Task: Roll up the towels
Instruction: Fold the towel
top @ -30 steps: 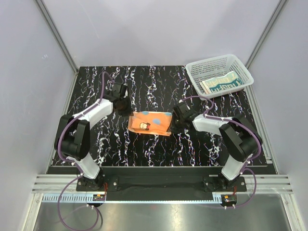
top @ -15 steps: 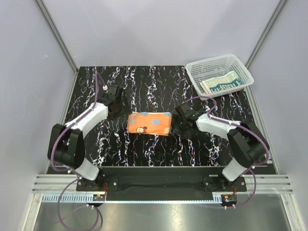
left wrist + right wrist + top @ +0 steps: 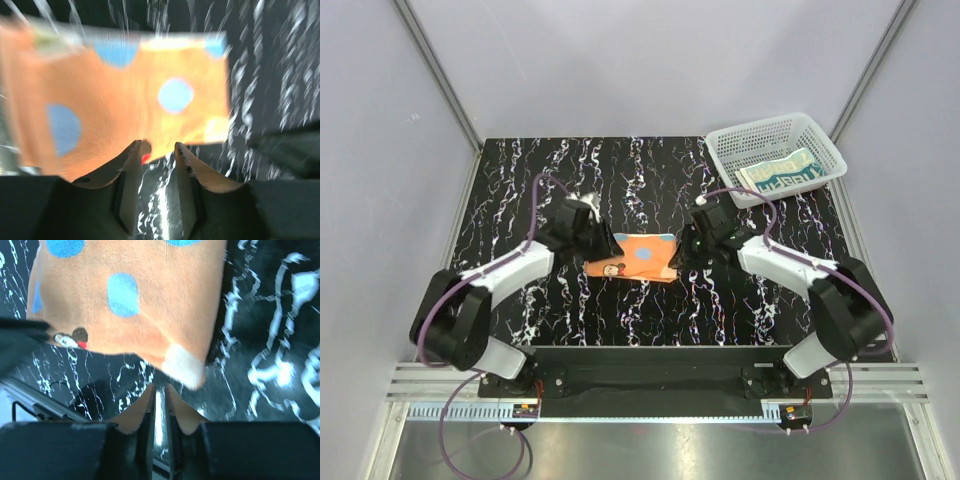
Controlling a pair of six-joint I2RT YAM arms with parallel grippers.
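Left gripper (image 3: pixel 160 148): jaws part open, table (image 3: pixel 620 170) showing through gap, tips at edge of orange towel (image 3: pixel 130 105) (view blurred, no clear hold). Right gripper (image 3: pixel 159 386): jaws almost together, thin slit, empty, just short of towel's white corner. Orange towel folded, mid-table, between grippers. Far right: cream towel (image 3: pixel 782 172) lying in white basket (image 3: pixel 720 150).

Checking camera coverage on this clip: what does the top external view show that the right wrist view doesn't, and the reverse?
Only top external: the whole left gripper at the left end of the orange towel, and the white basket at the far right holding the cream towel.
Only right wrist: the right gripper close up, fingers nearly together with nothing between them, just short of a white patch at the towel's corner.
Both: the orange towel on the black marbled table.
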